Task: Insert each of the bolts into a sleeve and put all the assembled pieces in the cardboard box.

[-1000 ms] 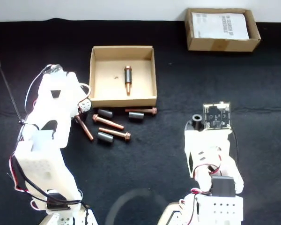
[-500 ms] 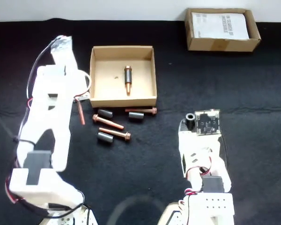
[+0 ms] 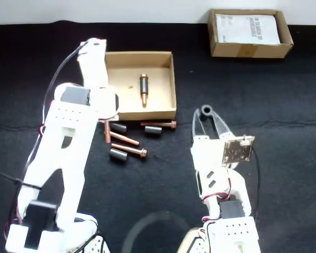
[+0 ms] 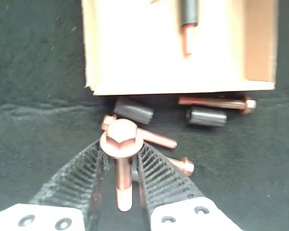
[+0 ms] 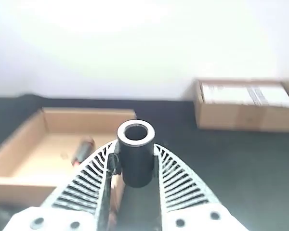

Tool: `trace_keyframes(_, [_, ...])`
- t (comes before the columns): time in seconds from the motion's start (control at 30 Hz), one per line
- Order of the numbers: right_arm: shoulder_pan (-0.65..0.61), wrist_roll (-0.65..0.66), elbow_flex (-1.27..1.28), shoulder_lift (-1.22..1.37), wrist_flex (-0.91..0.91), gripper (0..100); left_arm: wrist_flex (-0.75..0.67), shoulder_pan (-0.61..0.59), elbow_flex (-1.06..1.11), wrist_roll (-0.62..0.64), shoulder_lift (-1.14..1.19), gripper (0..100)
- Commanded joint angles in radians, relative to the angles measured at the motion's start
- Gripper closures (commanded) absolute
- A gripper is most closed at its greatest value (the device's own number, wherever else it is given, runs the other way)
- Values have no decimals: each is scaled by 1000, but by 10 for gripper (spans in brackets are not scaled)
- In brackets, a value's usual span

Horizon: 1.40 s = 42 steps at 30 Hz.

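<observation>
My left gripper is shut on a copper bolt, just in front of the open cardboard box. My right gripper is shut on a dark sleeve, to the right of the loose parts, its bore facing the camera. One assembled piece lies in the box. On the cloth before the box lie three bolts and three sleeves.
A second cardboard box with a printed sheet inside stands at the far right. The table is covered in black cloth, with open room to the right of the arms.
My left arm has swung right with the bolt, from the box's left side to its front. My right gripper has tilted and moved left with the sleeve.
</observation>
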Motion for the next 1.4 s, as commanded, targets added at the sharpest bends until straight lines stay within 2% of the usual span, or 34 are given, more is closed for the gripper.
trace_keyframes(0.0, [-39,-9,130,-16,-53,991,-44,48,-5,-3,-93,992])
trace_keyframes(0.33, [-48,-14,130,-10,-48,991,-293,209,16,-3,-280,992])
trace_keyframes(0.5, [-48,-14,130,-10,-47,991,-539,251,162,-3,-329,992])
trace_keyframes(0.73, [-47,-14,130,-10,-47,991,-957,265,369,-2,-380,992])
trace_keyframes(0.83, [-47,-14,130,-10,-47,991,-1074,292,407,-2,-381,992])
trace_keyframes(1.37, [-47,-14,130,-10,-45,991,-1094,535,380,-2,-427,992])
